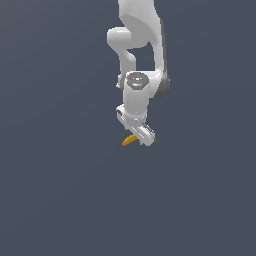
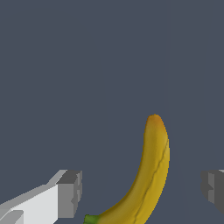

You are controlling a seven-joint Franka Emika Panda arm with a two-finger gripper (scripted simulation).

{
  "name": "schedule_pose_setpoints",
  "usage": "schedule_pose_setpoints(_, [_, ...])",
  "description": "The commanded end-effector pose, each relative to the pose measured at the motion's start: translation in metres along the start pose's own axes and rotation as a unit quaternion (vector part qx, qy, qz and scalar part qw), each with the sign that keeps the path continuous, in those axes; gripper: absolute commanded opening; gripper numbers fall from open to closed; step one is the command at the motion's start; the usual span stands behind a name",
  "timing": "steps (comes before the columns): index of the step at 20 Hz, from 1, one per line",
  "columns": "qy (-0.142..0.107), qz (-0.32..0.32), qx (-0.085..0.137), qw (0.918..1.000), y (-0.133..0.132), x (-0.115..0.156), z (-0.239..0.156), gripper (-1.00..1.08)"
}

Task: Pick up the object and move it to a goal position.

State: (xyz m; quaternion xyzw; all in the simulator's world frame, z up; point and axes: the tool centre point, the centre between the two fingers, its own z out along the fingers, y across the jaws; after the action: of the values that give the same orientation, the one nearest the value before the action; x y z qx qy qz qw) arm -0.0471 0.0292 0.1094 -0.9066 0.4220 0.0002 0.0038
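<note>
The gripper [image 2: 141, 192] stands wide apart, its two grey fingertips [image 2: 70, 192] well clear of each other in the wrist view. The banana [image 2: 148, 179] lies between them, nearer neither pad by much, and a gap of dark floor shows on either side, so nothing is clamped or touched. Its orange-yellow end points away from the hand; its green stem end sits close under the palm. In the exterior view the white arm [image 1: 137, 60] reaches down and the gripper [image 1: 143, 135] covers the banana [image 1: 129, 141], whose yellow end pokes out beside it.
</note>
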Motion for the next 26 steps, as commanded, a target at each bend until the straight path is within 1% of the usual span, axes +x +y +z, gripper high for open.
schedule_pose_setpoints(1, [0.000, 0.031, 0.000, 0.9995, 0.001, -0.006, 0.005, 1.00])
schedule_pose_setpoints(5, [0.000, 0.080, -0.001, 0.9968, 0.003, -0.016, 0.013, 1.00])
schedule_pose_setpoints(8, [0.000, 0.116, -0.001, 0.9932, 0.005, -0.024, 0.018, 1.00])
schedule_pose_setpoints(16, [0.001, 0.206, -0.002, 0.9785, 0.010, -0.042, 0.031, 1.00])
schedule_pose_setpoints(21, [0.002, 0.244, -0.002, 0.9697, 0.013, -0.049, 0.037, 1.00])
schedule_pose_setpoints(26, [0.002, 0.267, -0.003, 0.9637, 0.015, -0.053, 0.040, 1.00])
